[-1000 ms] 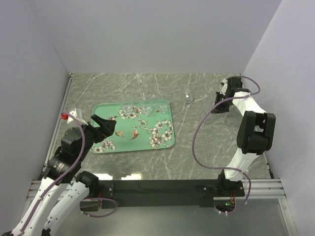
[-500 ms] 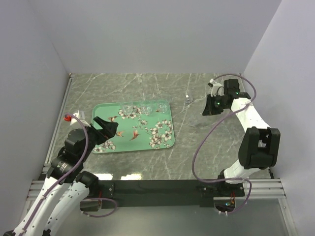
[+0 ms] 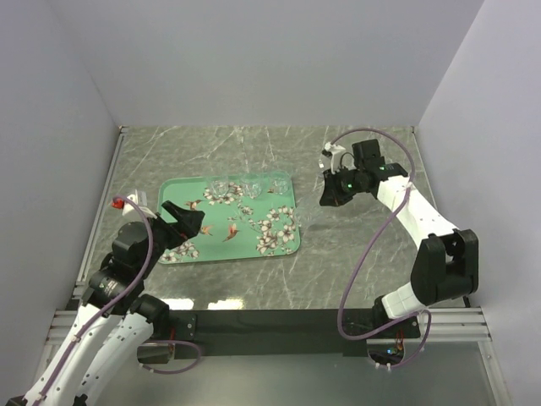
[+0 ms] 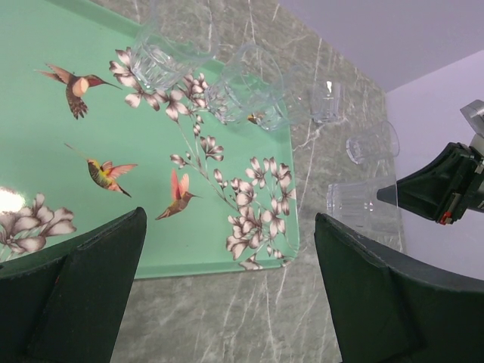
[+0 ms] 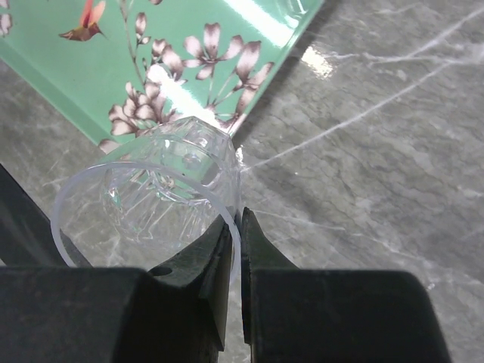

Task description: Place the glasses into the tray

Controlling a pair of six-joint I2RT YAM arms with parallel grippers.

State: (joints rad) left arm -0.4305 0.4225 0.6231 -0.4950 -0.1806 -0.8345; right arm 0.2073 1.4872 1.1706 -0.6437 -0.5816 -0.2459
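1. Right hand [image 3: 330, 192]: fingers pressed together on the rim of one clear faceted glass [image 5: 151, 200], pinching its wall. It is carried above the counter [image 3: 254, 288], just beside the right edge of the tray [image 3: 241, 245].
2. Left hand [image 3: 189, 222]: fingers spread wide, holding nothing, hovering over the near left part of the tray.
3. Tray: mint-green with blossoms and birds, lying flat on the counter, left of centre.
4. Glasses in the tray [image 3: 250, 188]: three, upright, in a row along the far edge. This part is done.
5. Counter glass [image 4: 325, 102]: one small clear glass stands outside the tray, just beyond its far right corner. A further clear outline shows near it in the left wrist view; whether that is a separate glass cannot be told.
6. Progress, as a judgement: over halfway. Three glasses are placed and one is in transit. What is left is to set that one down inside the rim and to fetch at least one more.
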